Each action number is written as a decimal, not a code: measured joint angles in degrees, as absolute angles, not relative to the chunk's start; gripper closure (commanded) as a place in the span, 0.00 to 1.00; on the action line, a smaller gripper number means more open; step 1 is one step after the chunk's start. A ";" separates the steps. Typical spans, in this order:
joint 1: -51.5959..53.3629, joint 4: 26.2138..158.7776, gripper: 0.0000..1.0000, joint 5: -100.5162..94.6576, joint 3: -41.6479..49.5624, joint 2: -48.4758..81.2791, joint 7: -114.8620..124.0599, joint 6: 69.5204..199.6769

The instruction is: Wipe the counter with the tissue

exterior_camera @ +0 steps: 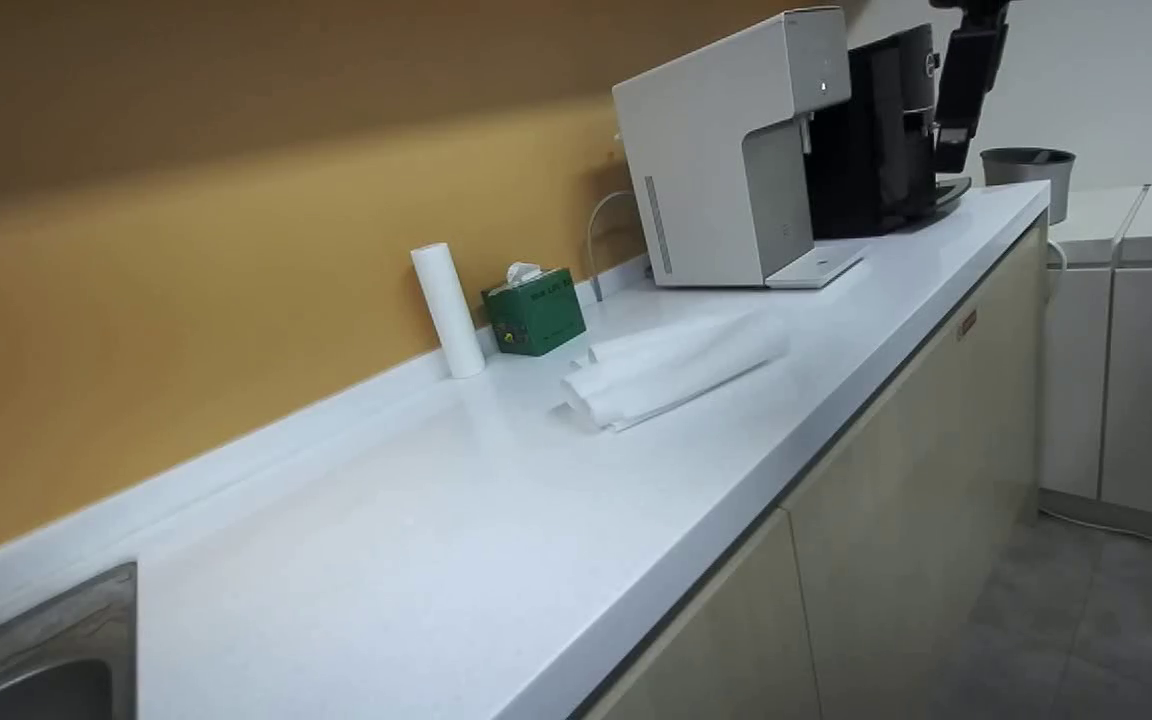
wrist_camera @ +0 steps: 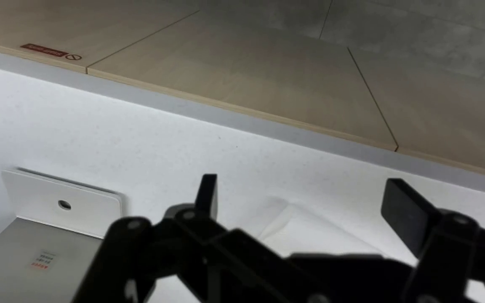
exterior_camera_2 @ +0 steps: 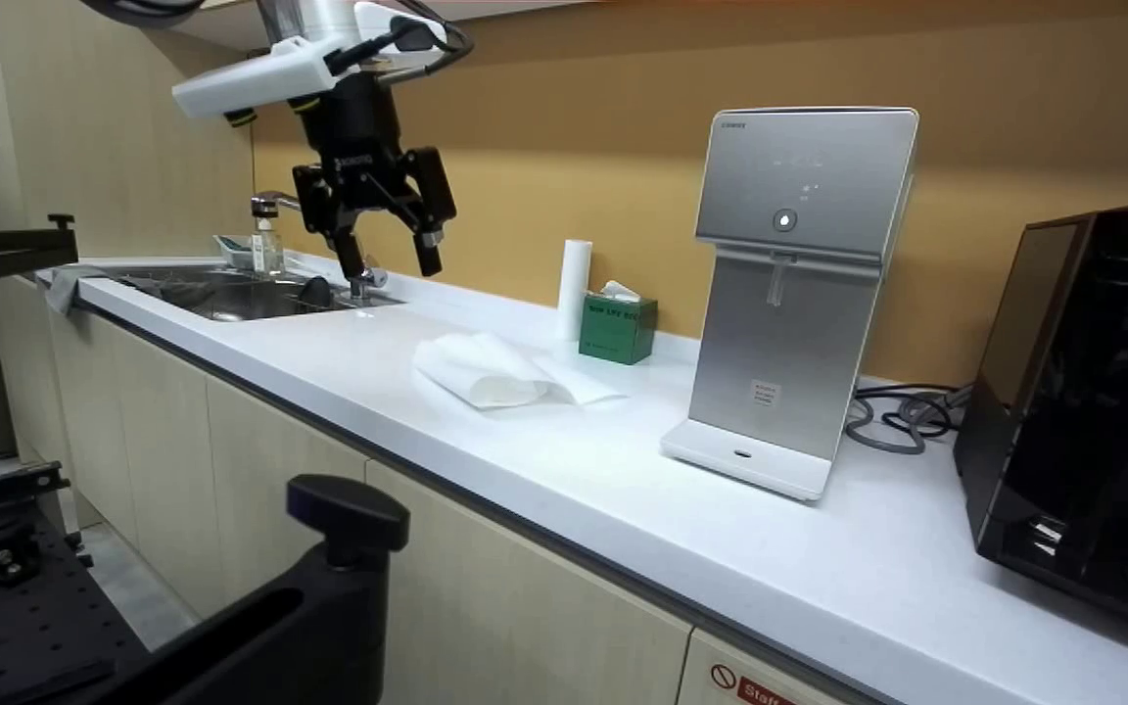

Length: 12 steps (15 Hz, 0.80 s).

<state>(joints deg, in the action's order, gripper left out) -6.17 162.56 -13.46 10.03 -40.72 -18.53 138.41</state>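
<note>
The counter (exterior_camera: 376, 560) is a long glossy white worktop over beige cabinet fronts; it also shows in an exterior view (exterior_camera_2: 584, 460) and in the wrist view (wrist_camera: 141, 139). The tissue (exterior_camera: 676, 368), a crumpled white sheet, lies on it with one end curled up; it also shows in an exterior view (exterior_camera_2: 495, 370). My gripper (exterior_camera_2: 394, 262) is open and empty, raised above the counter. In an exterior view only a dark finger of it shows at the top right (exterior_camera: 966, 100). In the wrist view the tissue (wrist_camera: 310, 231) appears between the spread fingertips (wrist_camera: 303, 189), partly hidden by the gripper body.
A white cylinder (exterior_camera: 449, 312) and a green tissue box (exterior_camera: 538, 312) stand by the backsplash. A grey water dispenser (exterior_camera_2: 789, 294) and a black machine (exterior_camera_2: 1083, 421) stand farther along. The sink (exterior_camera_2: 251, 294) is at the opposite end. A black stand (exterior_camera_2: 349, 578) is in front.
</note>
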 measured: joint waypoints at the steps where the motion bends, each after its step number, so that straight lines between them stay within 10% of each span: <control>1: -6.17 162.56 0.00 -13.46 10.03 -40.72 -18.53 138.41; 12: -2.78 160.00 0.00 -9.55 9.58 -33.31 -18.55 141.51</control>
